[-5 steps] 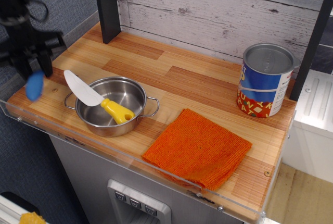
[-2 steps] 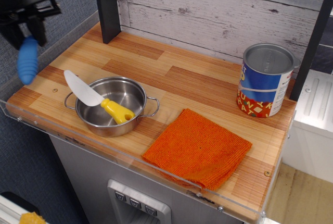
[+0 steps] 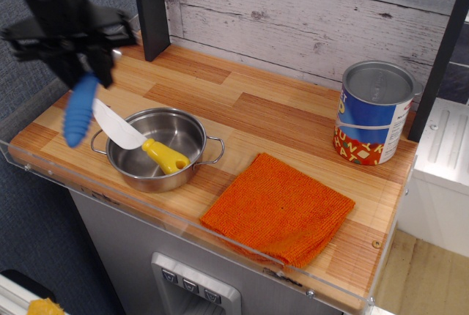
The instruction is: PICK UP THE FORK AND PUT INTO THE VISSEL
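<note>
My gripper (image 3: 86, 71) is at the upper left, above the table's left end, shut on the fork (image 3: 78, 110). The fork's ribbed blue handle hangs down below the fingers; its tines are hidden in the gripper. The handle's lower end is just left of the vissel (image 3: 157, 148), a shiny steel pot with two wire loop handles, standing at the front left of the table. A knife (image 3: 135, 140) with a white blade and yellow handle lies across the pot's rim, its blade pointing toward the fork.
An orange cloth (image 3: 278, 209) lies at the front middle. A blue tin can (image 3: 374, 113) stands at the back right. A dark post (image 3: 152, 9) rises at the back left. A clear acrylic lip runs along the table's front edge (image 3: 183, 221).
My gripper has moved right, toward the pot, carrying the fork. One second ago it was lower, at the table's left edge, and has since lifted the fork.
</note>
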Controlling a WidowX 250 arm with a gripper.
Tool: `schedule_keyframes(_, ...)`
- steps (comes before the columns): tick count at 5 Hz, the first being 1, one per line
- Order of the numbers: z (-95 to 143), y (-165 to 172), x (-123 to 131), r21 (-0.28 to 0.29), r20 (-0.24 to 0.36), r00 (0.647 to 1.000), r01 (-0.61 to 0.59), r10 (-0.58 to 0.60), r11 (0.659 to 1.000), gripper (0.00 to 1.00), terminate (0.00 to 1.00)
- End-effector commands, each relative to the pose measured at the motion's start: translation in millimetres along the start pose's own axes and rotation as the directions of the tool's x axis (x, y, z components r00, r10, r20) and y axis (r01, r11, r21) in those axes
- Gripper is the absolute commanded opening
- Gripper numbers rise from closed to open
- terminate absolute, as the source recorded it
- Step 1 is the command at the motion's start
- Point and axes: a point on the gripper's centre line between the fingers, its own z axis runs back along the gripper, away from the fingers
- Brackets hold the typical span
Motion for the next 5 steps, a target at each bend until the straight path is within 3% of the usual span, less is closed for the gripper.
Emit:
schedule_keyframes(1, 8.1, -44.4, -28.8, -0.057, 0.004, 0.989, 0.149, -0.149, 0.987, 0.00, 0.00)
schedule_keyframes(2, -0.7, -66.5, -41.0, -0.096, 0.015, 0.982, 0.188, -0.188, 0.977, 0.00, 0.00)
schedule_keyframes(5, -31.1, -127.0, -70.2, -0.160, 0.027, 0.995, 0.103, -0.099, 0.982, 0.00, 0.00)
